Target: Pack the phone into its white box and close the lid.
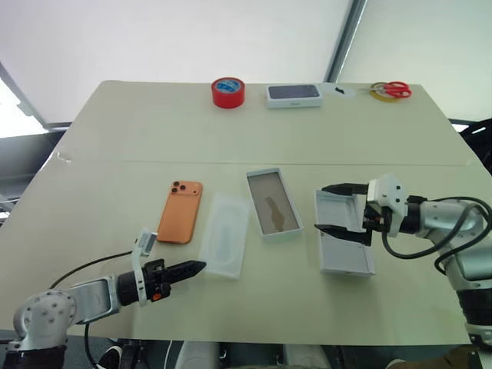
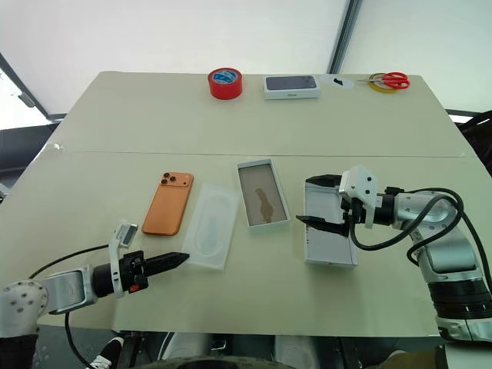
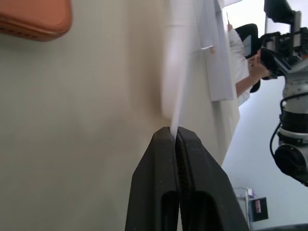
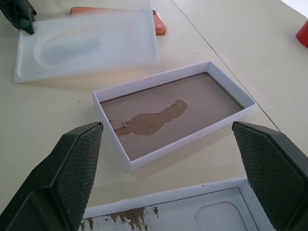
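The orange phone (image 1: 181,211) lies flat, camera block at its far end. Right of it comes a white insert (image 1: 225,244) with an oval recess, then the white box (image 1: 274,204) showing its brown floor, then the lid (image 1: 344,254) lying white inside up. My left gripper (image 1: 200,266) is shut on the near left edge of the insert; the thin edge runs out from between the closed fingertips (image 3: 163,144). My right gripper (image 1: 344,209) hangs open over the lid's far end, holding nothing, with the box ahead of its fingers (image 4: 77,163).
Along the table's far edge (image 1: 254,82) stand a red tape roll (image 1: 228,92), a white box with a dark top (image 1: 293,94), and red-handled scissors (image 1: 393,90) on a yellow ring. A person in white (image 3: 219,62) is at the table's near right side.
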